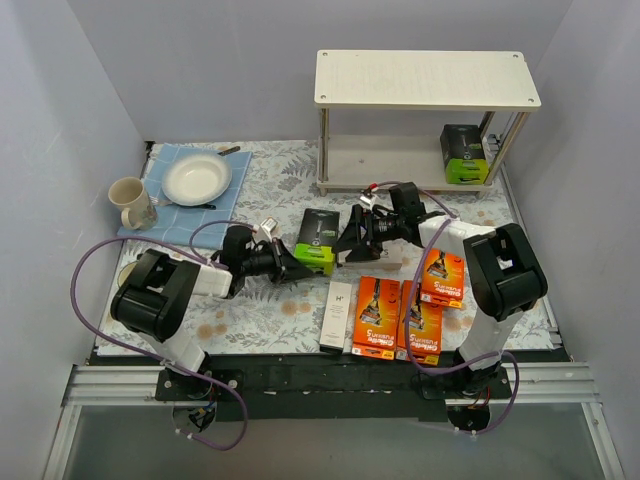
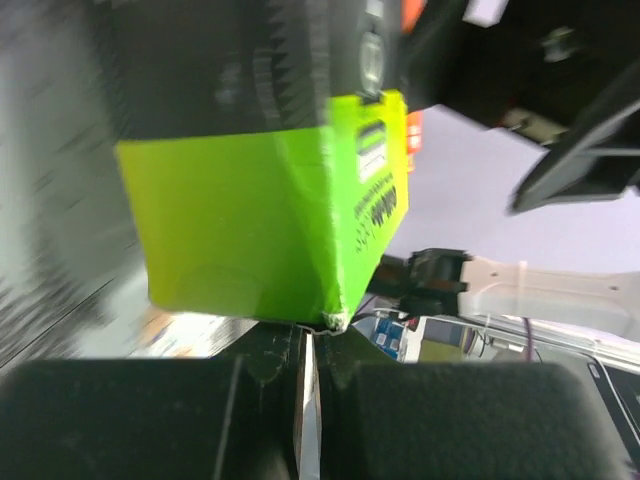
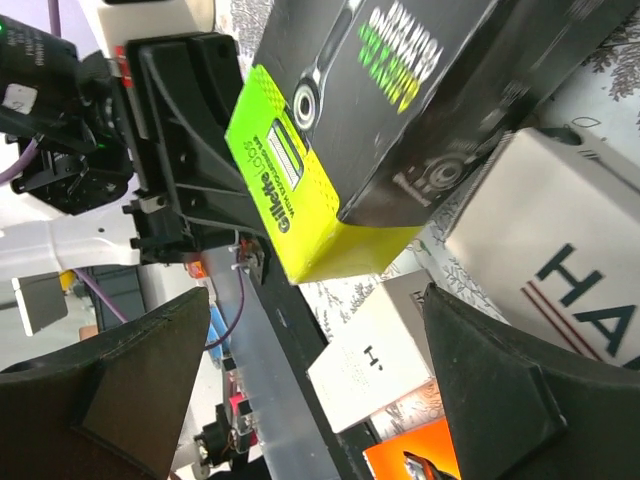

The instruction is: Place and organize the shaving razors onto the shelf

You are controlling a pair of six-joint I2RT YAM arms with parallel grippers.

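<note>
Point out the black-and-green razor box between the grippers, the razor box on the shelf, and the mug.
Black-and-green razor box point(image 1: 318, 235), top external view, black top face.
Shelved razor box point(image 1: 464, 150), top external view, black upper face.
Mug point(image 1: 128, 203), top external view, outer wall.

Stock as we count it on the bench point(image 1: 280, 170):

- Orange boxes point(image 1: 377, 312) point(image 1: 423, 328) point(image 1: 442, 275): three.
- Black and lime-green boxes point(image 1: 320, 240) point(image 1: 463, 153): two.
- White Harry's boxes point(image 1: 338, 315) point(image 3: 560, 260): two.

That gives us seven razor boxes that we can make out.

- Shelf point(image 1: 425, 80): one, of two boards.
- Mug point(image 1: 130, 200): one.
- Plate point(image 1: 197, 178): one.
- Blue cloth point(image 1: 225, 195): one.
- Left pincer point(image 1: 293, 265) and right pincer point(image 1: 350, 240): we enter two.
</note>
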